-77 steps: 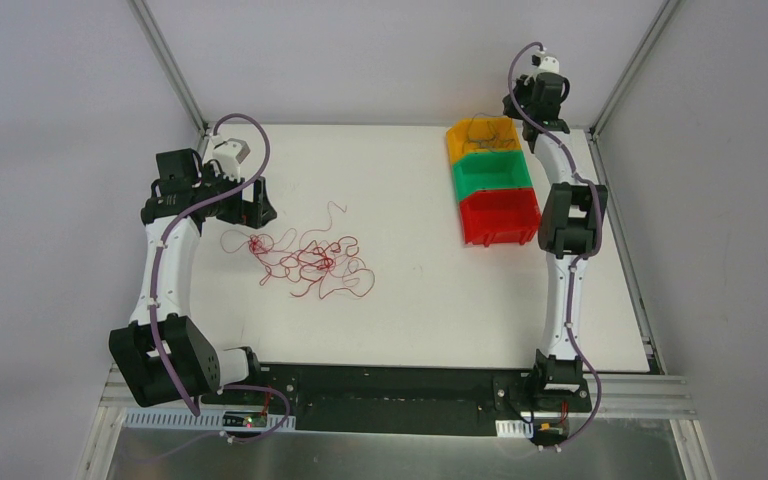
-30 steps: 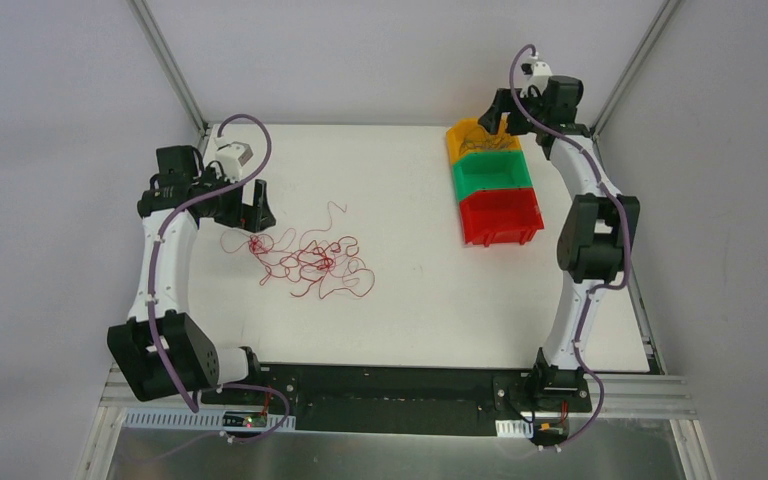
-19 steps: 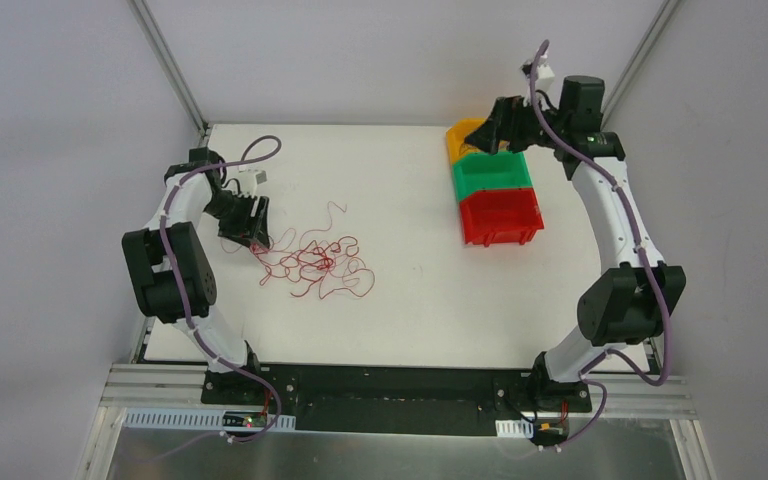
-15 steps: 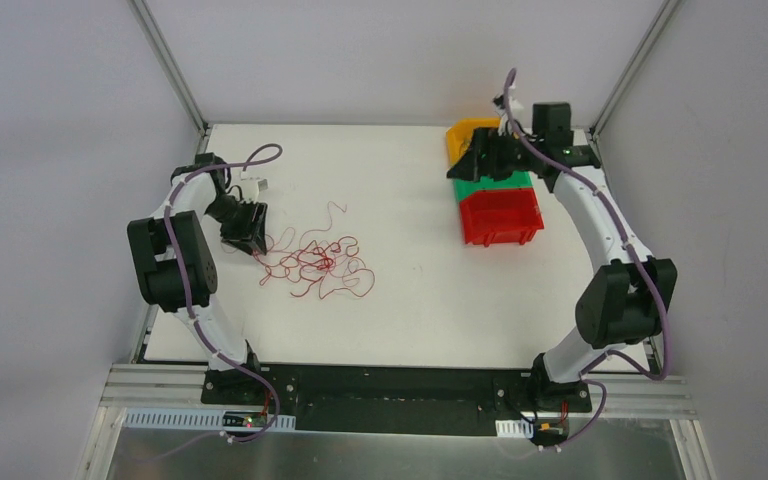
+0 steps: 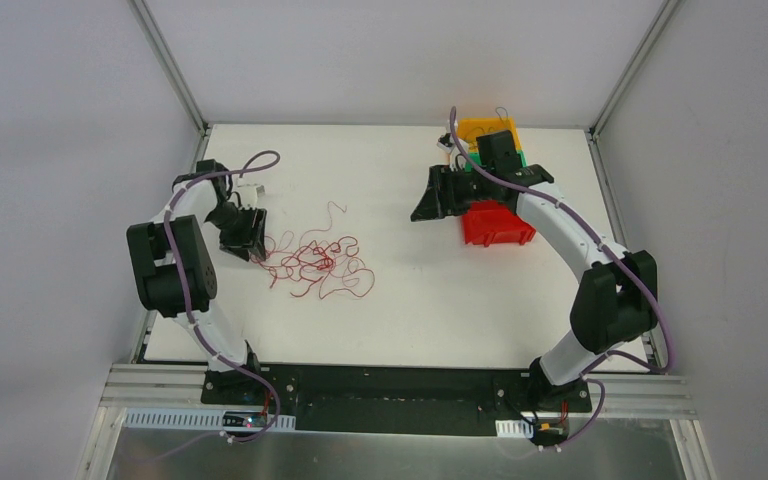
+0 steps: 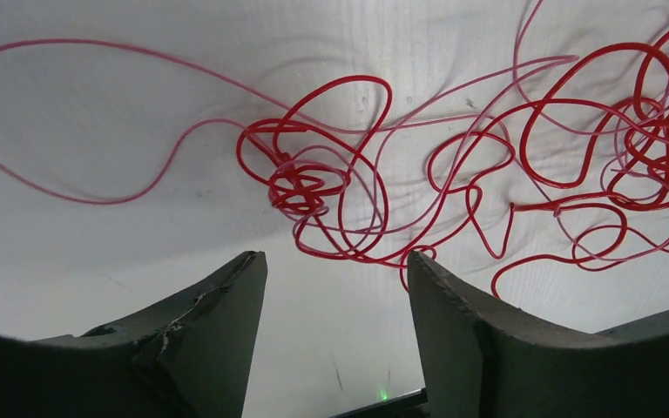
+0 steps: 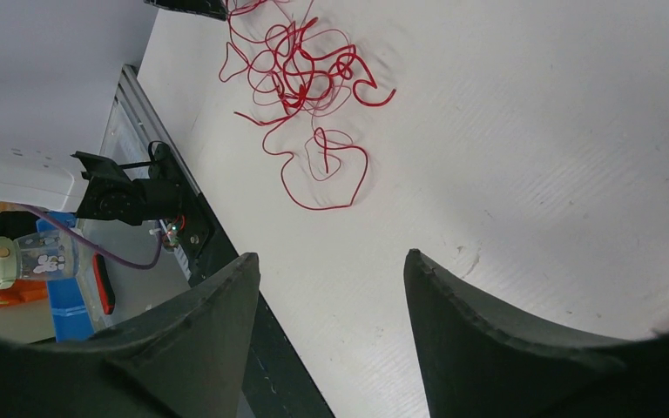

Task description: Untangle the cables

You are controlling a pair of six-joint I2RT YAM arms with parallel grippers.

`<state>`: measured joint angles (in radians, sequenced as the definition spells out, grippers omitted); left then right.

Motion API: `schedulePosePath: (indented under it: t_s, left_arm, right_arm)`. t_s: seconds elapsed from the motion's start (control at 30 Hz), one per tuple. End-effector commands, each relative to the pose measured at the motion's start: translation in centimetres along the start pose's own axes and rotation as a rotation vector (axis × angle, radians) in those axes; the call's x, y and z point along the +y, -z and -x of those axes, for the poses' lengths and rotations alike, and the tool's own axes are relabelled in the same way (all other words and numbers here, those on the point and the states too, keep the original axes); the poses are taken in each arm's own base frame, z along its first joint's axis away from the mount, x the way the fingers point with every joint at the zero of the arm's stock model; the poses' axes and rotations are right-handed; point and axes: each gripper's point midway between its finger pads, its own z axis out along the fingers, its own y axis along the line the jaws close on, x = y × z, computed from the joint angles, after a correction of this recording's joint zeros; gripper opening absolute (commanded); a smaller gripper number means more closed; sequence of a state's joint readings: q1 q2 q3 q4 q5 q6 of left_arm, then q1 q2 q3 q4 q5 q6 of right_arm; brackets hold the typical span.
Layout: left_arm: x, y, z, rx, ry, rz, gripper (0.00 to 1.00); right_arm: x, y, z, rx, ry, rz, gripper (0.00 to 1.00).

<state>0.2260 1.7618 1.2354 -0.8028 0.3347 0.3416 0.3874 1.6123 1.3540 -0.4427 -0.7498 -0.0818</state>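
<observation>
The cables (image 5: 312, 263) lie as one loose tangle of thin red wire on the left half of the white table (image 5: 420, 310). My left gripper (image 5: 250, 238) is low at the tangle's left edge. In the left wrist view it (image 6: 335, 257) stands open, nothing between its fingers. A dense knot of cables (image 6: 303, 186) sits just ahead, and one loop runs by the right fingertip (image 6: 418, 261). My right gripper (image 5: 424, 208) hovers over the table's middle, apart from the wires. It (image 7: 331, 257) is open and empty, with the cables (image 7: 299, 80) far ahead.
Three bins stand in a row at the back right: yellow (image 5: 484, 129), green (image 5: 522, 157) mostly hidden by the right arm, and red (image 5: 497, 226). The black base rail (image 5: 390, 385) runs along the near edge. Metal frame posts rise at the back corners.
The right arm swung from over the yellow bin leftward to the table's middle. The left arm folded and brought its gripper down to the tangle's left edge. The left jaws narrowed somewhat, and the right jaws opened.
</observation>
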Motion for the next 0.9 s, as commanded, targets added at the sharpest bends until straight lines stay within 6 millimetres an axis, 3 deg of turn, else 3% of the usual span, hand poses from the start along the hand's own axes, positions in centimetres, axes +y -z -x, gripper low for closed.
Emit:
schedulePosePath:
  t_s: [0.0,0.1,0.3,0.43,0.5,0.63,0.77,0.87]
  left_arm:
    - [0.6,2.7,1.3,-0.151,0.094,0.03,0.63]
    - [0.4,2.7,1.3,-0.181,0.126,0.023,0.62]
    - [1.2,-1.4,-0.1,-0.069,0.231,0.002,0.47]
    - [0.8,-2.7,1.0,-0.064,0.282,-0.053,0.49]
    - [0.4,-2.6,1.8,-0.09,0.283,-0.077,0.39]
    - [-2.2,-0.7,3.1,-0.171,0.204,-0.185,0.0]
    - [-7.9,3.7,4.0,-0.319,-0.03,-0.316,0.0]
    - [-12.8,7.4,3.8,-0.436,-0.274,-0.367,0.0]
  right_arm:
    - [2.7,1.2,2.6,-0.069,0.058,0.052,0.65]
    - [2.5,1.3,2.3,-0.069,0.06,0.045,0.65]
    - [2.5,1.4,2.0,-0.063,0.051,0.044,0.65]
    - [2.6,1.6,2.0,-0.068,0.066,0.036,0.65]
    - [2.7,1.7,2.1,-0.075,0.061,0.039,0.65]
    - [3.5,1.7,2.7,-0.1,0.04,0.074,0.57]
    - [5.4,1.6,3.5,-0.149,0.006,0.142,0.45]
    - [8.0,1.1,4.2,-0.167,0.025,0.211,0.43]
